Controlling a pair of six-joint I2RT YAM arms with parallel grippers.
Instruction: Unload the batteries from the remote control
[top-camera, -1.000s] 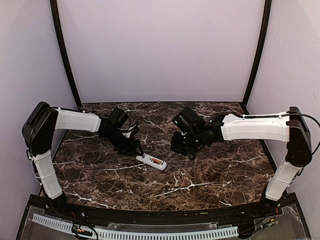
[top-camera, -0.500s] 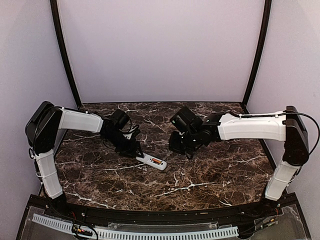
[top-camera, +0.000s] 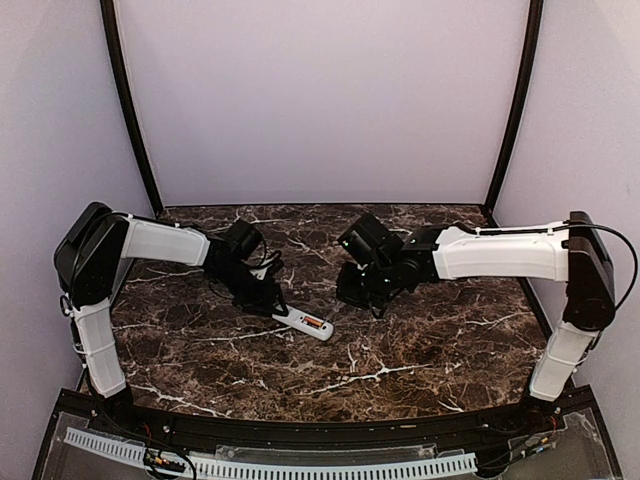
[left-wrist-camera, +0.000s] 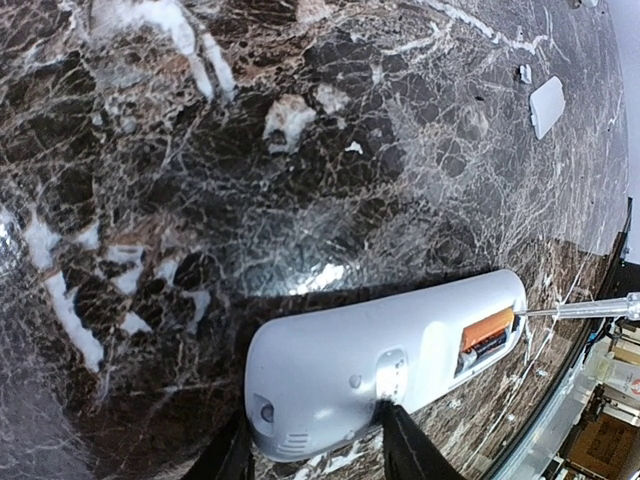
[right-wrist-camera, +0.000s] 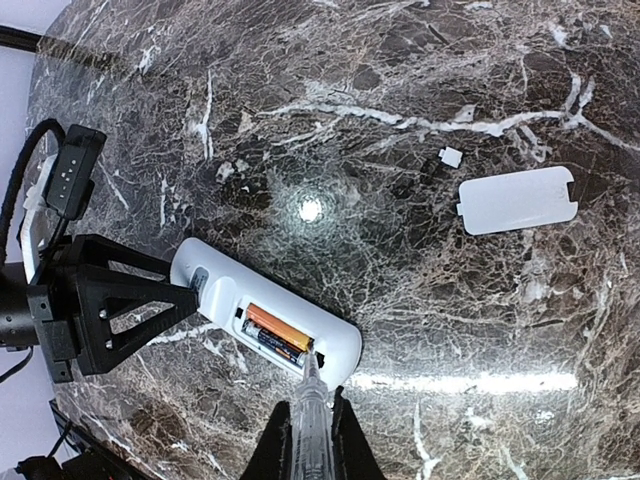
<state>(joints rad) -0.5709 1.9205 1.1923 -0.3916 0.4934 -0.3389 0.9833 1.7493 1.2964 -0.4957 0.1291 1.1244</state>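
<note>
Pinning remote control (right-wrist-camera: 215, 275) by its narrow end with left gripper (left-wrist-camera: 315, 425), fingers closed against both sides. Lying back-up on marble table (top-camera: 430, 340), lid off, compartment exposed. Inside it, two batteries (right-wrist-camera: 278, 333) seated side by side, orange one uppermost in right wrist view, long axes along the remote's length. Carrying clear-handled screwdriver (right-wrist-camera: 310, 400) in right gripper (right-wrist-camera: 310, 450), jaws clamped tight on the handle. Tip at the compartment edge, by the cell ends farthest from left gripper; cannot tell whether under a cell or only touching. From right gripper: straight ahead down the tool shaft, shaft meeting the cell axis at an angle. Right arm nearer and doing the work, left only bracing. Likely next: levering at that end to pop the orange cell up. Risk: tip skating off, remote twisting in the hold. Well apart on the marble, battery cover (right-wrist-camera: 517, 200) and small white chip (right-wrist-camera: 451, 157).
</note>
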